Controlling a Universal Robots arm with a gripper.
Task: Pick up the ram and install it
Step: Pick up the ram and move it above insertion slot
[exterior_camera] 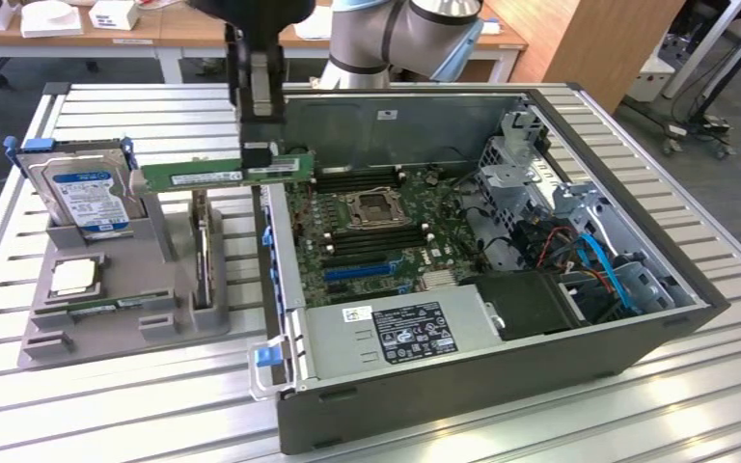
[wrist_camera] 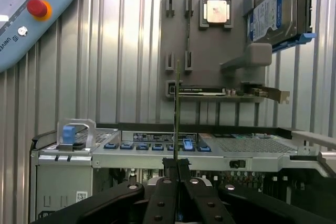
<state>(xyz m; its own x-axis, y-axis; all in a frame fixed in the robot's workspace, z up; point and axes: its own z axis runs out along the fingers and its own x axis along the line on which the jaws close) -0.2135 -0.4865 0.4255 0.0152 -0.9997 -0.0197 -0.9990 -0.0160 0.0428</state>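
The ram (exterior_camera: 204, 175) is a thin green stick with a white label. It hangs level in the air over the left wall of the open computer case (exterior_camera: 474, 381), well above the grey parts holder (exterior_camera: 126, 323). My gripper (exterior_camera: 261, 159) is shut on the stick near its middle, a little toward the case. In the wrist view the ram (wrist_camera: 177, 108) shows edge-on, rising from between my shut fingers (wrist_camera: 164, 192). The motherboard (exterior_camera: 370, 227) with its dark memory slots (exterior_camera: 351, 179) lies just to the exterior view's right of the stick.
The holder carries a blue-labelled hard drive (exterior_camera: 84, 198), a processor chip (exterior_camera: 74, 277) and a dark expansion card (exterior_camera: 201, 246). A power supply (exterior_camera: 403, 333) and drive cage (exterior_camera: 525, 183) fill the case's other parts. A pendant with a red button (wrist_camera: 37, 8) lies on the slatted table.
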